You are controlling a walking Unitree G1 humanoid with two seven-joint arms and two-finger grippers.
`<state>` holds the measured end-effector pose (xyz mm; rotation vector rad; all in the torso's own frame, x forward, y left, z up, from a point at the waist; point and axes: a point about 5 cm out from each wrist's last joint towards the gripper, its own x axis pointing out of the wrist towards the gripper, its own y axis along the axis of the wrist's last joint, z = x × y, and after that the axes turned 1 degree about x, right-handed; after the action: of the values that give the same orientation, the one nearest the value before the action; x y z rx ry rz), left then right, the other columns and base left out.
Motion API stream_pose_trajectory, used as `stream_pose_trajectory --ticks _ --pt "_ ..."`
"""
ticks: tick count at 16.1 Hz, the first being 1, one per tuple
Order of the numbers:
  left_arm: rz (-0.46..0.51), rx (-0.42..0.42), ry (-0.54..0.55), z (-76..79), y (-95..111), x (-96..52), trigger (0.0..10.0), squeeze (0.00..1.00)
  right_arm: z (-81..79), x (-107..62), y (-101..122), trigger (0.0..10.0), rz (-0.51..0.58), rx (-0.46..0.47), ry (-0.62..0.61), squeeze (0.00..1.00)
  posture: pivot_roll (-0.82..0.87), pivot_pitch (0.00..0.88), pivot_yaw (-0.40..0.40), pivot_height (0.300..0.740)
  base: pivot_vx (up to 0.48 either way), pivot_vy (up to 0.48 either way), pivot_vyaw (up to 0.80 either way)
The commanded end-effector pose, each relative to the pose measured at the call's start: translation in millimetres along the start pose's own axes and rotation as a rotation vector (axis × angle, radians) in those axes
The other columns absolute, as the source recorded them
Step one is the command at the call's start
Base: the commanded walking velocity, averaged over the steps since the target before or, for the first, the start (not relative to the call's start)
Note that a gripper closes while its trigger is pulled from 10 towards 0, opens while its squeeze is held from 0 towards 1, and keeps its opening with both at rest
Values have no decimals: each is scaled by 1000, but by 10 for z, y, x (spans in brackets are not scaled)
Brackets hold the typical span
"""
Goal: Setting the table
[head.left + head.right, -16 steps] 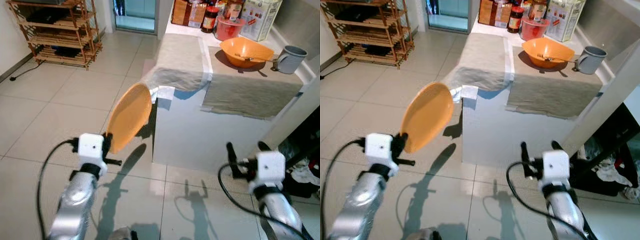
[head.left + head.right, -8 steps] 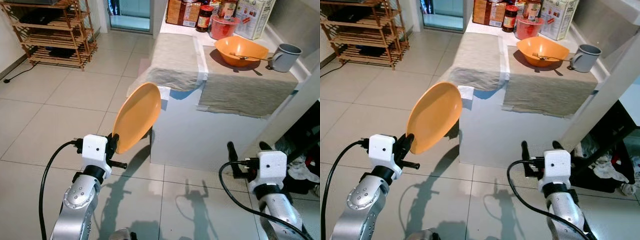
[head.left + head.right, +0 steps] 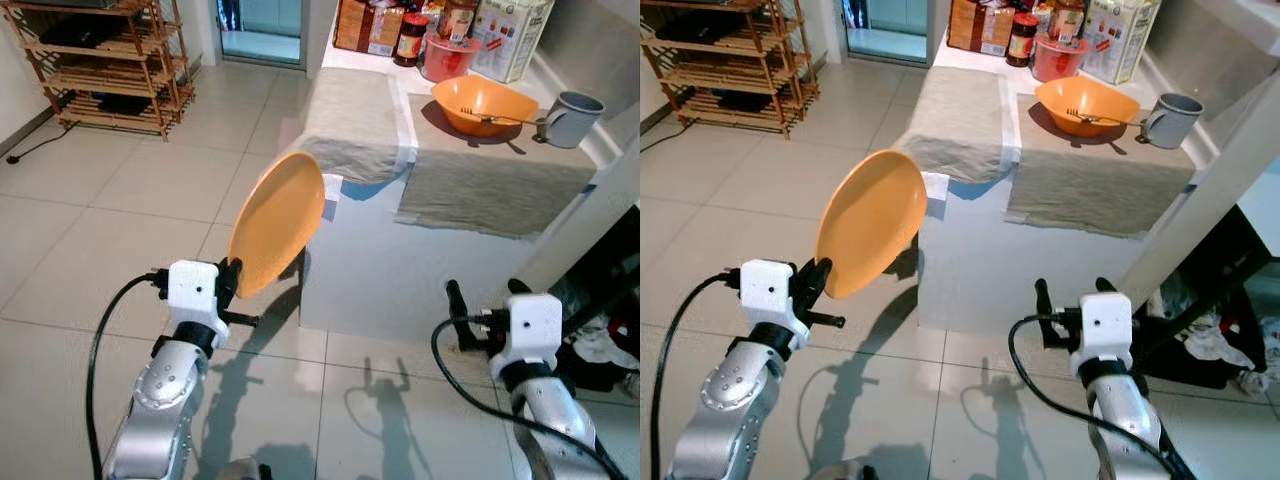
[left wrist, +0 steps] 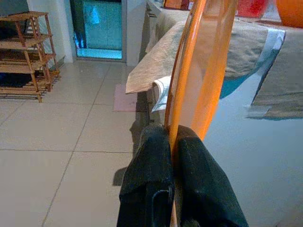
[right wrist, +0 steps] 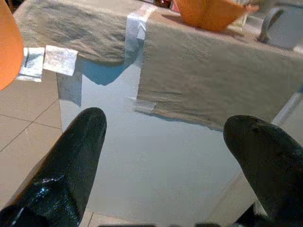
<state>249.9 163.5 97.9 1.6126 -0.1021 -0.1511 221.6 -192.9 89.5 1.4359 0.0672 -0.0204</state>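
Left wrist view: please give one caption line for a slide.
Left hand pinches the orange plate by its rim, facing the cloth-covered table.

Near placemat (image 3: 505, 180) lies bare; orange bowl (image 3: 486, 102), grey mug (image 3: 576, 117) crowd the far edge.

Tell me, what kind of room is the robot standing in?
Most likely a home kitchen or dining corner. A table with cloth mats holds an orange bowl with a fork in it and a grey mug, food jars and boxes stand behind, and the left gripper carries an orange plate.

Orange plate (image 3: 277, 222) on edge in left end effector (image 3: 229, 285), short of cloth-covered table (image 3: 455, 190).
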Motion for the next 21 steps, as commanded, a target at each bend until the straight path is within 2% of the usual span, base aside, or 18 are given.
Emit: stream_pose_trajectory --ticks 1,5,7,14,21 --pt "76 8 1 14 161 61 0 0 77 27 -14 10000 -15 6 -15 0 43 0 -94 718 0 0 0" --pt "73 9 5 -1 162 81 0 0 85 39 -26 10000 -17 15 -17 0 60 0 -100 718 0 0 0" --pt "73 11 5 6 176 82 0 0 27 56 -59 10000 -25 29 -11 0 73 0 -101 718 0 0 0" --pt "83 5 9 77 210 76 0 0 29 102 -82 10000 -35 33 5 0 87 0 -118 718 0 -480 0" --pt "83 34 41 42 246 197 0 0 8 168 -85 10000 -34 28 25 0 96 0 -131 718 0 -480 0"
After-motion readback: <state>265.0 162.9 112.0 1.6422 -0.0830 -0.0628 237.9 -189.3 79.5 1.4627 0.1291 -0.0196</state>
